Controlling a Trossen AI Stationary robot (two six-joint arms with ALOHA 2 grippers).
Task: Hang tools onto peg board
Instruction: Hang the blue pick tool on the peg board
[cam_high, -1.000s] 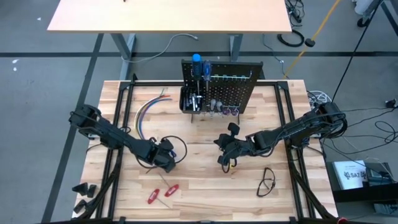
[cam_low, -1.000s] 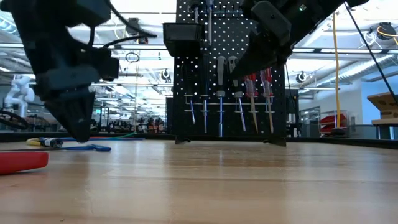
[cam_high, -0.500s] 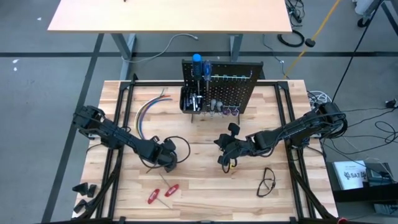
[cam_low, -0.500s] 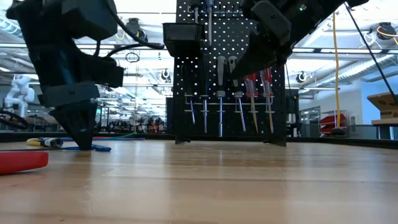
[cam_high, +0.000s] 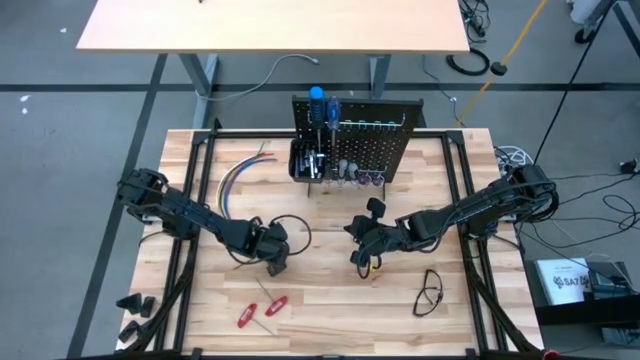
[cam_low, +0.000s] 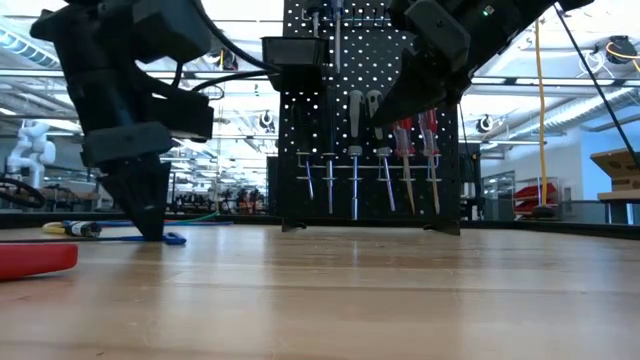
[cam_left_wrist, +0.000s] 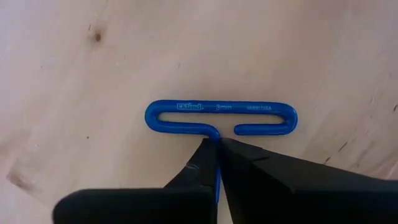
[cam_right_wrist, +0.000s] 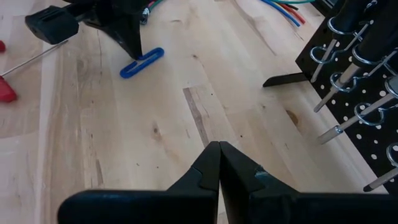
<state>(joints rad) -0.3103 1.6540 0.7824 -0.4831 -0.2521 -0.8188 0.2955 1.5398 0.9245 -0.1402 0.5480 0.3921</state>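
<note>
Blue key (cam_left_wrist: 221, 118) lies flat on the worktop (cam_left_wrist: 298, 50), its handle loop crosswise just ahead of the left hand (cam_left_wrist: 214, 149), whose fingers are clamped on its shank. Right hand (cam_right_wrist: 219, 152), together, hovers farther off toward the peg board (cam_high: 365, 140).

Bright, even overhead light; shadows on the wooden tabletop (cam_high: 330, 290) are soft; the low view blurs its foreground, with glaring ceiling lights behind.
</note>
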